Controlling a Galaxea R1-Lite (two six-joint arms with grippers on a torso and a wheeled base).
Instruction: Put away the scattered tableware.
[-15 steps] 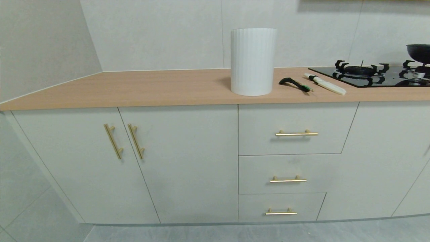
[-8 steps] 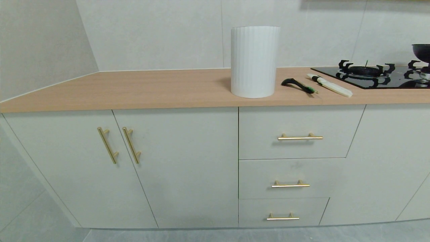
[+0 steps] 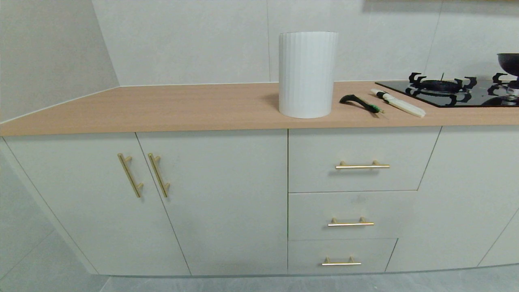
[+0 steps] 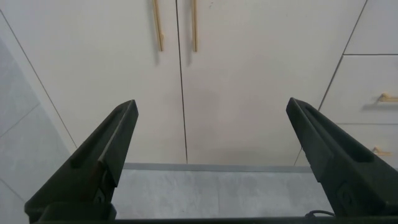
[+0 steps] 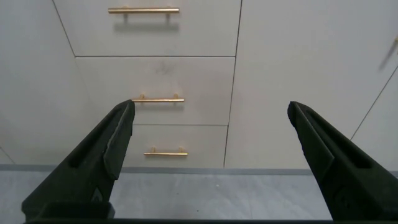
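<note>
On the wooden countertop [image 3: 182,107] stands a tall white ribbed container [image 3: 307,74]. Just right of it lie a black-handled utensil with a green tip [image 3: 361,103] and a white knife-like utensil [image 3: 398,102] with a dark band. My left gripper [image 4: 211,115] hangs open low before the cabinet doors [image 4: 249,81], nothing between its fingers. My right gripper [image 5: 211,118] is open too, held low facing the drawer fronts [image 5: 155,87].
A black gas hob [image 3: 454,91] with a dark pan [image 3: 509,63] sits at the counter's right end. Below are two doors with gold handles [image 3: 144,175] and three drawers [image 3: 357,162] with gold pulls. Grey floor lies under the grippers.
The head camera shifted between one second and half a second ago, so the whole scene slid slightly. Since then nothing has moved.
</note>
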